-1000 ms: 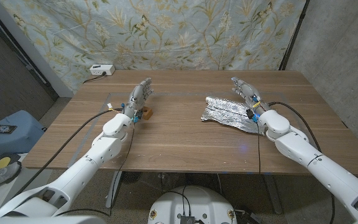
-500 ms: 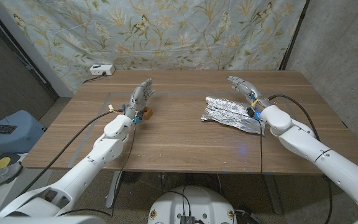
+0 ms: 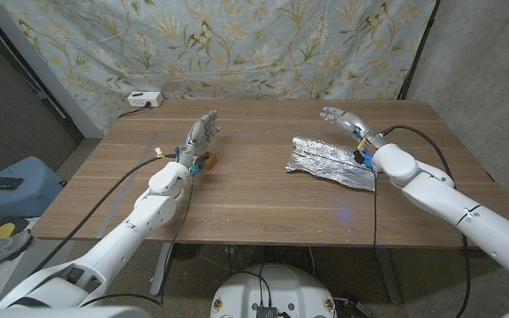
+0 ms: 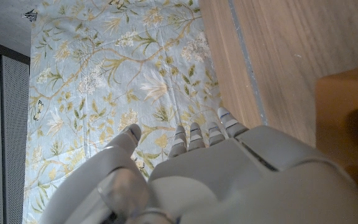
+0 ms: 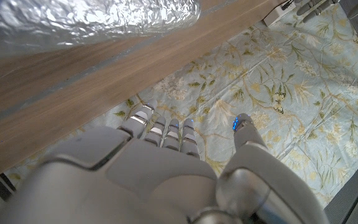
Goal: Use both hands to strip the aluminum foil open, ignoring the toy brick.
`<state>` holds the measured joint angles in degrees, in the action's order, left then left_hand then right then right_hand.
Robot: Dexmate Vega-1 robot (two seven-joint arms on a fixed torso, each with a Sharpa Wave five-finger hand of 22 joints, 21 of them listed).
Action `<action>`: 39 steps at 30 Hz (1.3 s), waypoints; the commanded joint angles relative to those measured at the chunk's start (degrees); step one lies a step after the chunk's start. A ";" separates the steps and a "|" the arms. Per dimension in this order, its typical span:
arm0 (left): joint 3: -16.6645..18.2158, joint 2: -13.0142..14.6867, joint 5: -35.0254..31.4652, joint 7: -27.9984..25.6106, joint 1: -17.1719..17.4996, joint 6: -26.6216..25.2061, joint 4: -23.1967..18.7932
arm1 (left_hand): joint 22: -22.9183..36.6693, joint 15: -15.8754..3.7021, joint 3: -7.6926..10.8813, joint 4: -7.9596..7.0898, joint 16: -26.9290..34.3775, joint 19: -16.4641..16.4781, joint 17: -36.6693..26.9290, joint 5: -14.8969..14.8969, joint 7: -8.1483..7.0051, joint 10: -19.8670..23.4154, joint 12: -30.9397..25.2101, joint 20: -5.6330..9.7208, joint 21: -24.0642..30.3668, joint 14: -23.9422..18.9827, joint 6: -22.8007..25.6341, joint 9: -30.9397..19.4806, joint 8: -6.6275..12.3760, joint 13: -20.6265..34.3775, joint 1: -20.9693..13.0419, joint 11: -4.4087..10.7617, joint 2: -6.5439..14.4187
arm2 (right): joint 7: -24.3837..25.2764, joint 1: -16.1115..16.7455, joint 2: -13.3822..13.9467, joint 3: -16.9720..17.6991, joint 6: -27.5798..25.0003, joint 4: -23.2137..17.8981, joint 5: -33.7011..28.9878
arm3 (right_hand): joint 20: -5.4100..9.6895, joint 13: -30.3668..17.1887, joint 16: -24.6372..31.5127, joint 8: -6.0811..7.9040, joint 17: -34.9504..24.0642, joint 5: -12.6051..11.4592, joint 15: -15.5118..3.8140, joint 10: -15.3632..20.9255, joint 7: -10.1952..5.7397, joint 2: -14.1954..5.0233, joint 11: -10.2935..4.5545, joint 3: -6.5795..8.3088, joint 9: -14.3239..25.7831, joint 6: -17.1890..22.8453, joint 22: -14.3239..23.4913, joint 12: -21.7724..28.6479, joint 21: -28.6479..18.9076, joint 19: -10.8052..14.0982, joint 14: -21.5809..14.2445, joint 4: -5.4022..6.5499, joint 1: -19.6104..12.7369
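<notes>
Progress: nothing done yet, by my reading. The foil [image 3: 330, 161] lies as a folded, crinkled packet on the table [image 3: 254, 199], not opened, and neither hand has hold of it.

Foil: right of the table's middle, slanting from near the centre out toward the right arm. The right wrist view shows its wrinkled edge [image 5: 92, 18] lying on the wood.

Right hand [image 3: 346, 120]: fingers spread and holding nothing, raised well above the level of the foil. No fingertip touches it.

Left hand [image 3: 198, 140]: fingers straight and apart, holding nothing, well apart from the foil on the left half of the table. The left wrist view shows the palm side of the hand [image 4: 229, 180] with the fingers fanned out.

Brick [image 3: 209, 160]: a small orange-brown block just beside the left hand, on its inner side. It is the thing to leave alone.

Left to do: both hands need to reach the foil, take opposite edges, and pull it apart.

Room: bare wood lies between the brick and the foil, so the left hand has an open lane across, provided it passes over or behind the brick.

Edges: the foil sits well in from the near edge and the right edge, with space around it for spreading.

Far side: a white box [image 3: 144, 98] stands at the far left corner, out of the way.
</notes>
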<state>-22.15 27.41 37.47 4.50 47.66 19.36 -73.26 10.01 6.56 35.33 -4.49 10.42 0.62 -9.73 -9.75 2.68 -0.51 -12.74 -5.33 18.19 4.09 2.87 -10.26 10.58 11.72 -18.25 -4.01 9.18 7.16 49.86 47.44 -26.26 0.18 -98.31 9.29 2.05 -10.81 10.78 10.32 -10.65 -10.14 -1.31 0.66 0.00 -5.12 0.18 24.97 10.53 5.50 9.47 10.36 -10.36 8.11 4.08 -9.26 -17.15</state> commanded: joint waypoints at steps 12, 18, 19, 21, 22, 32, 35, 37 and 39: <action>-0.81 -0.22 -0.91 -0.95 -0.39 -0.92 -0.89 | 0.24 0.75 0.15 0.34 0.15 0.28 -0.22 -0.23 0.07 0.33 -0.22 -0.34 -0.30 -0.27 0.66 -0.16 0.30 0.10 -0.47 -0.32 0.00 | -2.11 -1.29 6.25 -2.40 -12.51 -7.98 -12.71 | 0.45 -0.28 0.40 0.83 -0.13 0.15 2.27 1.47 1.23 4.23 3.32 -0.31 0.23 -0.99 0.17 1.33 -0.41 -0.02 -0.26 -1.32 -4.62; -1.15 -0.64 -1.10 -1.07 -0.49 -0.89 -0.74 | 0.25 0.77 0.19 0.40 0.16 0.36 -0.23 -0.24 0.10 0.47 -0.26 -0.38 -0.38 -0.34 0.81 -0.17 0.33 0.09 -0.42 -0.50 0.03 | -3.95 -2.19 7.39 -3.68 -15.39 -9.30 -15.84 | -1.08 -0.38 0.66 1.09 -0.22 0.06 3.45 2.27 2.38 5.65 4.13 -0.52 0.26 -0.84 0.22 1.57 -0.56 0.34 -0.95 -1.13 -6.06; -1.22 -0.67 -1.17 -1.22 -0.48 -1.02 -0.81 | 0.25 0.78 0.21 0.42 0.15 0.41 -0.23 -0.24 0.16 0.49 -0.27 -0.38 -0.38 -0.35 0.86 -0.17 0.34 0.09 -0.41 -0.52 0.04 | -4.30 -2.29 7.48 -3.78 -15.59 -9.39 -16.03 | -1.21 -0.43 0.80 1.36 -0.25 0.04 3.49 2.87 2.64 5.95 4.37 -0.57 0.27 -0.21 0.23 1.79 -0.59 0.43 -1.33 -1.06 -6.41; -1.30 -0.84 -1.05 -1.07 -0.48 -1.00 -0.73 | 0.25 0.76 0.22 0.43 0.15 0.40 -0.24 -0.24 0.12 0.52 -0.27 -0.39 -0.41 -0.35 0.86 -0.17 0.34 0.09 -0.40 -0.55 0.05 | -4.77 -2.54 7.59 -4.19 -16.73 -9.91 -16.94 | -1.40 -0.49 0.89 1.55 -0.28 0.02 3.56 3.55 2.96 6.20 4.77 -0.61 0.29 0.28 0.23 2.03 -0.60 0.49 -1.61 -0.96 -6.73; -1.38 -0.83 -1.20 -1.34 -0.46 -1.20 -0.88 | 0.25 0.78 0.23 0.44 0.16 0.40 -0.24 -0.24 0.13 0.52 -0.27 -0.37 -0.43 -0.37 0.86 -0.17 0.33 0.09 -0.40 -0.58 0.06 | -5.09 -2.68 7.68 -4.41 -17.38 -10.28 -17.41 | -1.45 -0.51 0.97 1.58 -0.29 0.02 3.59 3.71 3.11 6.26 4.80 -0.62 0.30 0.37 0.24 2.09 -0.61 0.53 -1.82 -0.94 -6.82; -1.47 -0.95 -1.27 -1.88 0.07 -1.28 -1.57 | 0.26 0.97 0.30 0.53 0.16 0.47 -0.26 -0.25 0.32 0.69 -0.31 -0.48 -0.58 -0.47 1.11 -0.18 0.38 0.08 -0.30 -0.84 0.10 | -8.69 -4.54 7.85 -6.82 -23.90 -13.62 -21.45 | -2.56 -0.76 1.12 1.60 -0.39 -0.27 4.33 4.34 4.34 7.53 5.52 -0.85 0.35 0.34 0.25 2.28 -0.72 1.00 -2.46 -1.05 -7.95; -1.53 -0.92 -1.43 -2.14 0.15 -1.38 -1.75 | 0.26 1.02 0.32 0.54 0.16 0.50 -0.27 -0.25 0.25 0.80 -0.35 -0.50 -0.61 -0.49 1.14 -0.18 0.38 0.08 -0.27 -0.95 0.11 | -9.85 -5.42 7.73 -7.88 -25.37 -14.08 -22.91 | -2.89 -0.88 1.21 1.60 -0.42 -0.47 4.65 4.73 4.67 8.00 5.55 -0.91 0.36 0.27 0.25 2.44 -0.74 1.14 -2.79 -1.11 -8.44; -1.57 -1.03 -1.50 -2.01 0.12 -1.04 -1.53 | 0.27 1.09 0.34 0.55 0.16 0.53 -0.27 -0.25 0.25 0.98 -0.41 -0.52 -0.64 -0.50 1.14 -0.18 0.37 0.08 -0.25 -1.07 0.13 | -10.31 -5.92 7.57 -8.48 -25.77 -14.07 -23.78 | -3.21 -0.96 1.26 1.61 -0.44 -0.59 4.87 5.01 4.76 8.24 5.69 -0.92 0.37 0.23 0.26 2.55 -0.76 1.23 -2.98 -1.12 -8.77; -1.58 -1.26 -1.36 -1.58 0.06 -0.53 -1.17 | 0.27 1.18 0.35 0.56 0.16 0.54 -0.28 -0.25 0.22 1.01 -0.42 -0.53 -0.66 -0.51 1.17 -0.18 0.37 0.08 -0.22 -1.10 0.13 | -11.02 -6.57 7.27 -9.13 -26.52 -14.00 -24.63 | -3.32 -1.04 1.34 1.63 -0.46 -0.71 5.07 5.33 4.91 8.45 5.67 -0.90 0.38 0.22 0.26 2.68 -0.75 1.27 -3.24 -1.14 -9.14</action>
<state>-23.56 26.52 36.28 2.92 47.48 18.27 -74.51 10.00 6.97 35.56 -4.26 10.42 0.92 -9.72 -9.75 2.96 0.31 -12.97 -5.63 17.75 3.68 3.59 -10.26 10.58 11.73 -18.25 -4.82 9.18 -0.55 45.71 54.97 -32.52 -21.41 -110.68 -10.74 -0.85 -11.63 11.54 11.66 -10.81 -10.41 3.12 5.31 4.44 2.94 5.82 24.41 10.81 5.62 9.46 12.55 -10.64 9.15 1.25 -10.43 -25.60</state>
